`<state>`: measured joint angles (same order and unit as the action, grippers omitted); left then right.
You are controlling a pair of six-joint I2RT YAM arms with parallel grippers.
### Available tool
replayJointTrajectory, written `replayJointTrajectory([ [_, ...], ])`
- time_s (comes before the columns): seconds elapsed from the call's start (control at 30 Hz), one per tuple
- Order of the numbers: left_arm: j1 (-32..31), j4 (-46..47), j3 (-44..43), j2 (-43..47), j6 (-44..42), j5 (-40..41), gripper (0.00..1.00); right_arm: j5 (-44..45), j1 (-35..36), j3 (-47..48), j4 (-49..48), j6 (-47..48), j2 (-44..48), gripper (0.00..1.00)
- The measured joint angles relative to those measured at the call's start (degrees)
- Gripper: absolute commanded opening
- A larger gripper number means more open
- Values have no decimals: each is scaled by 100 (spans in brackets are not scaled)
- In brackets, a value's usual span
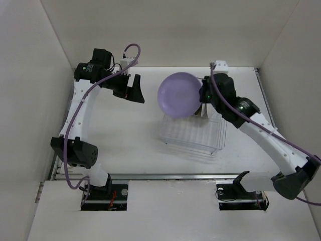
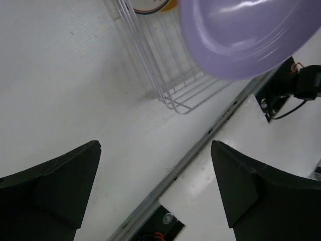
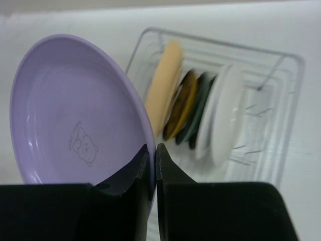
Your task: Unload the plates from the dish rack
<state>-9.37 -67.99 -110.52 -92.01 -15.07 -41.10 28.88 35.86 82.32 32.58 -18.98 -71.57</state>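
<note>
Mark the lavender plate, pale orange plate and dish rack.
lavender plate point(image 3: 75, 110), right wrist view, inner face.
pale orange plate point(image 3: 164, 85), right wrist view, broad face.
dish rack point(image 1: 193, 135), top view, bare slotted bottom.

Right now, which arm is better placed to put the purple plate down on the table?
Right, probably: the right gripper is shut on the purple plate's rim, above the rack. The left gripper hangs open, apart from the plate.
</note>
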Motion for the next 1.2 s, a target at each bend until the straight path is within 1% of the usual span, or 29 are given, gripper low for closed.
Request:
replayJointTrajectory([
  [0.1, -114, 28, 72, -380, 243, -133, 90, -839, 63, -348, -240, -81, -389, 0],
  [0.27, -376, 149, 173, -490, 396, 48, 88, -1661, 96, -544, -669, -273, -616, 0],
  [0.4, -494, 308, 293, -481, 426, 374, 78, -2186, 105, -684, -1137, -422, -614, 0],
  [0.43, -490, 323, 308, -487, 448, 433, 74, -2288, 111, -710, -1215, -459, -614, 0],
  [0.47, -487, 352, 315, -498, 479, 463, 66, -2380, 129, -719, -1285, -483, -621, 0],
  [0.53, -476, 407, 315, -544, 544, 470, 54, -2562, 155, -719, -1410, -518, -667, 0],
  [0.57, -472, 433, 315, -575, 560, 470, 47, -2627, 173, -719, -1447, -529, -686, 0],
  [0.6, -472, 446, 315, -623, 590, 457, 28, -2688, 181, -721, -1478, -531, -717, 0],
  [0.63, -474, 452, 315, -669, 632, 424, 16, -2719, 212, -723, -1508, -533, -741, 0],
  [0.67, -474, 448, 315, -723, 656, 409, 6, -2730, 219, -723, -1517, -525, -769, 0],
  [0.7, -476, 422, 315, -761, 684, 380, 3, -2691, 221, -743, -1495, -494, -787, 0],
  [0.77, -450, 369, 315, -791, 704, 212, 0, -2649, 186, -813, -1471, -459, -817, 0],
  [0.8, -446, 326, 315, -791, 702, 210, 0, -2647, 184, -824, -1473, -459, -841, 0],
  [0.87, -433, 297, 330, -789, 713, 188, 0, -2651, 184, -824, -1471, -461, -861, 3],
  [0.93, -398, 323, 409, -787, 741, 94, 0, -2632, 188, -800, -1447, -459, -861, 16],
  [1.0, -319, 358, 498, -787, 769, -24, 0, -2586, 203, -706, -1329, -501, -901, 24],
  [1.03, -289, 378, 527, -787, 817, -61, 0, -2544, 212, -619, -1270, -522, -944, 42],
  [1.07, -247, 420, 553, -787, 859, -94, 0, -2509, 216, -503, -1202, -573, -997, 55],
  [1.1, -188, 463, 562, -787, 922, -85, 0, -2450, 221, -378, -1156, -588, -1047, 64],
  [1.13, -122, 538, 573, -787, 986, -70, 0, -2382, 225, -229, -1102, -619, -1086, 75],
  [1.2, 79, 688, 588, -802, 1143, -131, 0, -2251, 208, 57, -984, -710, -1119, 82],
])
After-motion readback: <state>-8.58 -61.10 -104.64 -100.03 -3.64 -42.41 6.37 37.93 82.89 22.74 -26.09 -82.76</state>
